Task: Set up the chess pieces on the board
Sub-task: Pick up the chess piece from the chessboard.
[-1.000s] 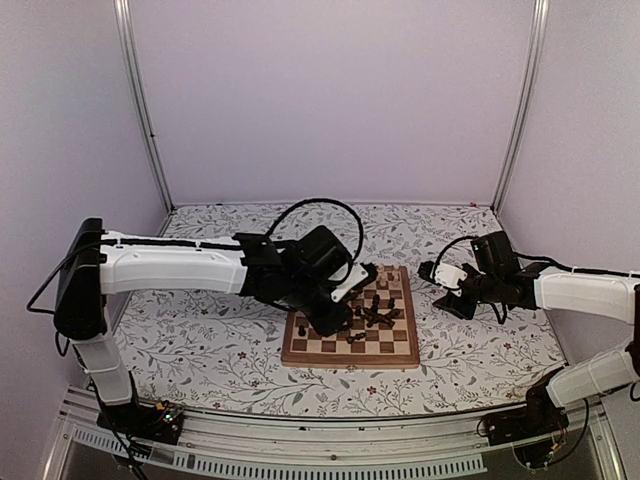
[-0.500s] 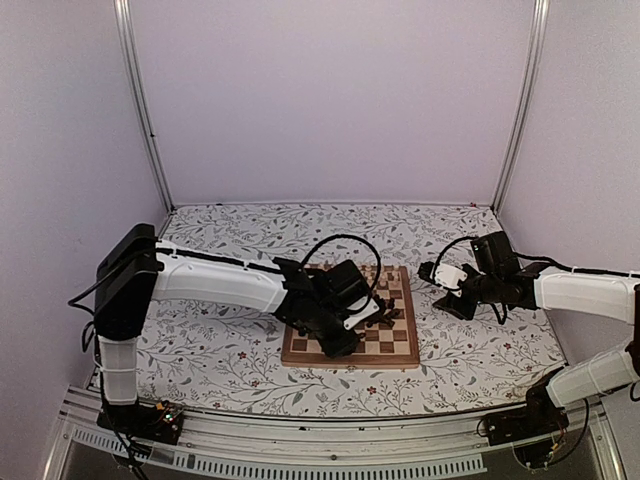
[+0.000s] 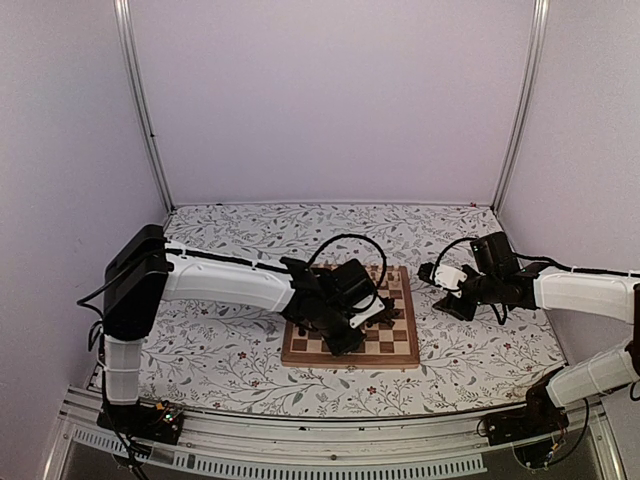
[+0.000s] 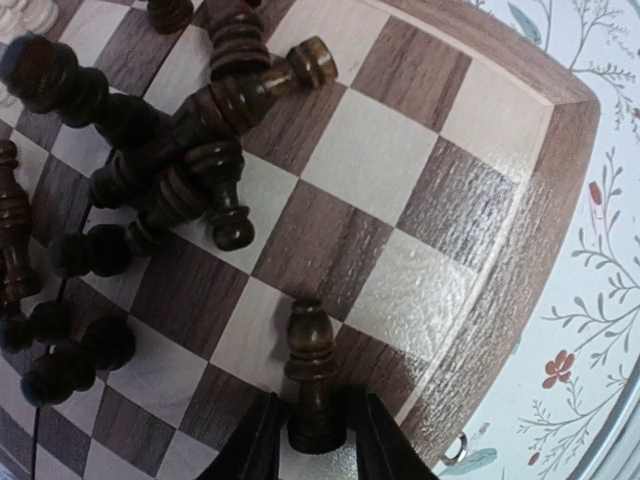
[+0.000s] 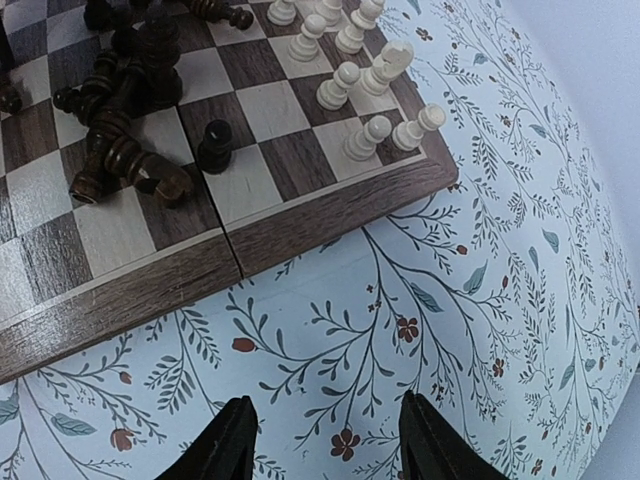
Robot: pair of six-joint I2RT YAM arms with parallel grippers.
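Note:
The board lies at mid-table. A heap of toppled dark chess pieces covers its middle. Pale chess pieces stand in rows along the far edge. My left gripper is low over the middle of the board's near part. In the left wrist view the left gripper is closing on the base of a single dark chess piece, which sits close to the board's corner rim. My right gripper hovers right of the board. In its own view the right gripper is open above the floral table, holding nothing.
One dark pawn stands alone near the board's centre seam. The floral tablecloth surrounds the board. Metal frame posts and purple walls enclose the table on three sides.
My left arm has swung right and down over the board, and its jaws have narrowed onto the single dark piece. The right arm has not moved.

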